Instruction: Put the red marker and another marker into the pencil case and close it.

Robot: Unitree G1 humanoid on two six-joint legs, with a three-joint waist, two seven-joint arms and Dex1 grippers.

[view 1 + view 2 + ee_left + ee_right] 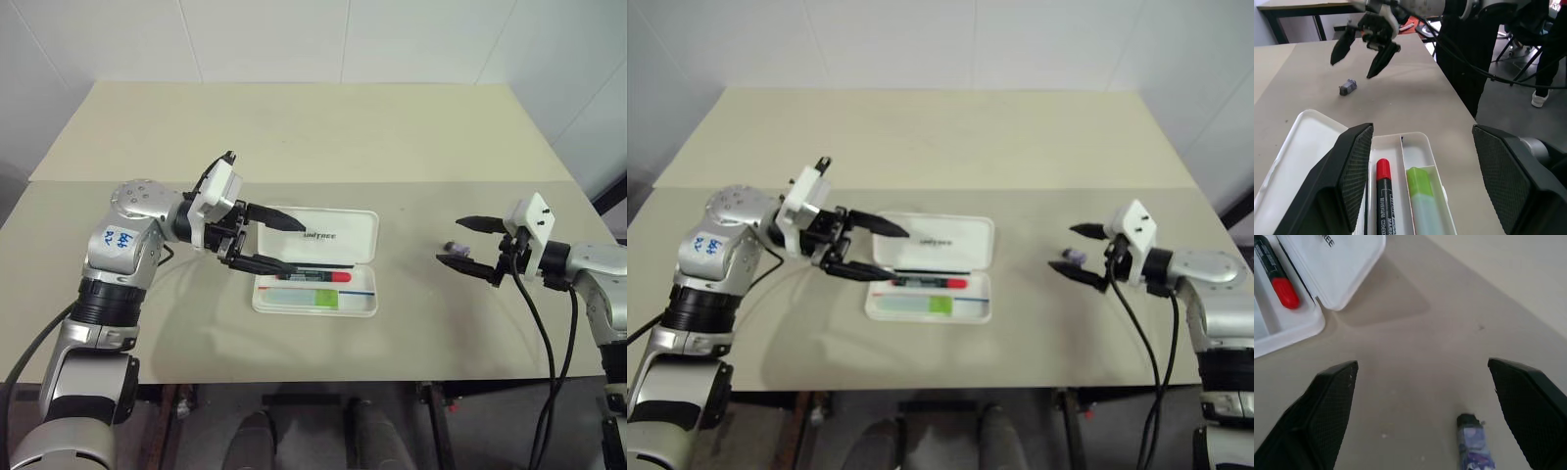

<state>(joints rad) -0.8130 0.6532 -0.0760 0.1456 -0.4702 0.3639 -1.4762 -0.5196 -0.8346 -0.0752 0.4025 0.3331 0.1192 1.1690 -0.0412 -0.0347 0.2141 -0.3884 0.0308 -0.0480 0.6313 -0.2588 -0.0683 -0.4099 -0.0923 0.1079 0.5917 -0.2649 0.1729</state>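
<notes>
Beige table [294, 127], largest thing in view, with everything sitting on its near half. The pencil case [338, 235] lies open at centre: lid flat on the table on the far side, "UNITREE" lettering showing, tray toward the robot with red and blue stripes inside.

Left gripper [265, 242] hovers just above the left end of the case, pointing right, fingers spread, nothing between them. Released, not touching either marker as far as the left wrist view shows.

Right gripper [468, 243] is out on the right, well apart from the case, fingers wide and empty. Between and just beyond its tips on the table is a small grey-purple nub [1474, 445]; not a task item, gripper not in contact with it.

The red marker [318, 276] is in the tray's far compartment, lying along the case, red cap toward the right end. The green marker [312, 298] is in the near compartment beside it, lime cap also to the right. Both lie flat and inside the walls.

Progress, judged: both markers are already in, so the loading part looks done. What is left is closing: swing the lid over the tray and press it shut. Lid is still fully open. Left gripper is nearest the case for that.
</notes>
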